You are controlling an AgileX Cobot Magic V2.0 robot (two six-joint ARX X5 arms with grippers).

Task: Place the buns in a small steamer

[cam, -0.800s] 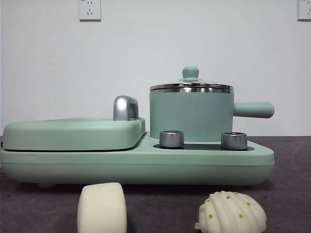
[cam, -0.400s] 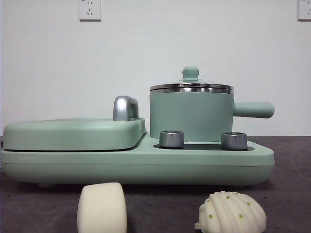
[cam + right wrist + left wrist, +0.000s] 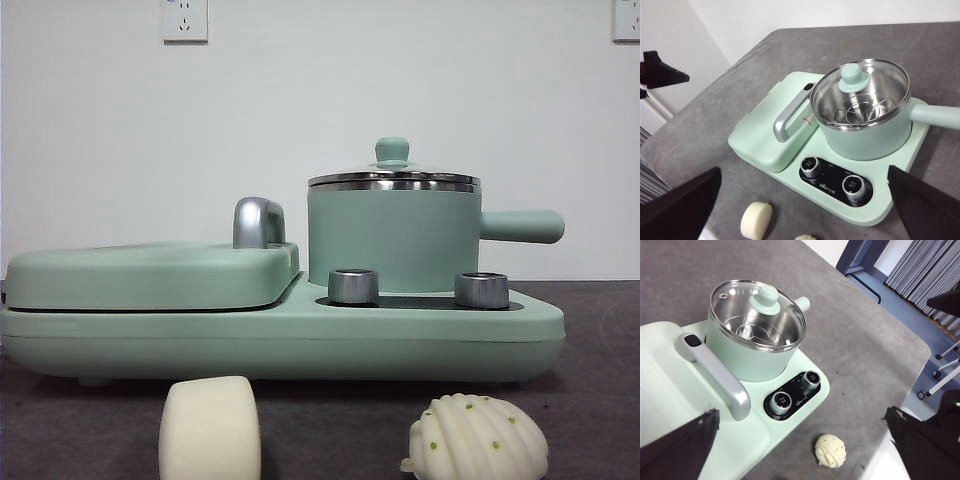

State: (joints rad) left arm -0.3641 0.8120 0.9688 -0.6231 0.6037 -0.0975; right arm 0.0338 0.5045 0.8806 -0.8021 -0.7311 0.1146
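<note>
I am holding both arms high above the table, well back from everything. My left gripper [image 3: 800, 450] is hanging with its jaws spread wide and nothing between them; my right gripper [image 3: 805, 210] is doing the same, jaws wide apart and empty.

Going left to right in the front view: the flat griddle section [image 3: 150, 275] is sitting closed on the left half of the mint-green cooker base [image 3: 280, 345], its chrome handle [image 3: 258, 222] standing at its right edge. The small steamer [image 3: 393, 232] is sitting on the right half of the base, its glass lid [image 3: 393, 178] on, its side handle [image 3: 522, 226] pointing right. Through the lid, a steel rack [image 3: 860, 111] is showing inside. Two steel knobs [image 3: 353, 286] are sitting in front of the pot.

On the grey table [image 3: 590, 400], nearer than the cooker, the smooth cream bun [image 3: 210, 430] is lying to the left and the ridged, green-dotted bun [image 3: 478, 440] to the right, well apart.
</note>
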